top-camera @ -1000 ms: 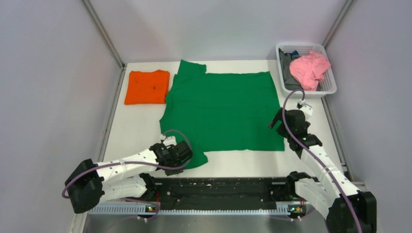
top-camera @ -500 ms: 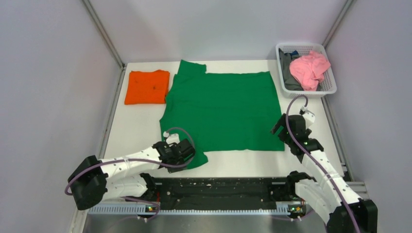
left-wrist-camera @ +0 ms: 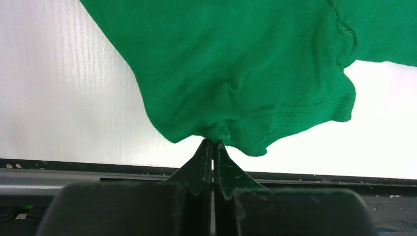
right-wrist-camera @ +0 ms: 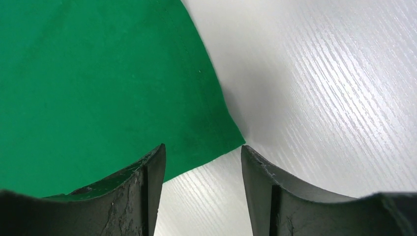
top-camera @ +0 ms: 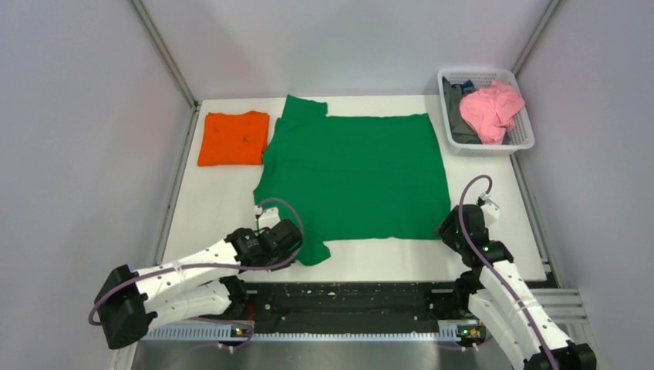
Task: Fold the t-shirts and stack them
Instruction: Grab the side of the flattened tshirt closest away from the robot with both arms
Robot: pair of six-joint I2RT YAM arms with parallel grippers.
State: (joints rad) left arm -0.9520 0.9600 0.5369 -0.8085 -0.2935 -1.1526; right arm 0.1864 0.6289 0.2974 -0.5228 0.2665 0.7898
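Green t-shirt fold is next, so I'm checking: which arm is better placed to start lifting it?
Left: the left gripper grips the green t-shirt by a sleeve; the right gripper stands open over its corner.

I see a white worktop (top-camera: 208,216) with the green t-shirt (top-camera: 355,173) spread flat across its middle. The orange t-shirt (top-camera: 234,139) lies folded square just beside it at far left. A white basket (top-camera: 493,146) of crumpled cloth sits in the far right corner.

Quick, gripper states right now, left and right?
Left gripper: closed, pinching the green t-shirt at its sleeve hem.
Right gripper: open, straddling the shirt's near corner.
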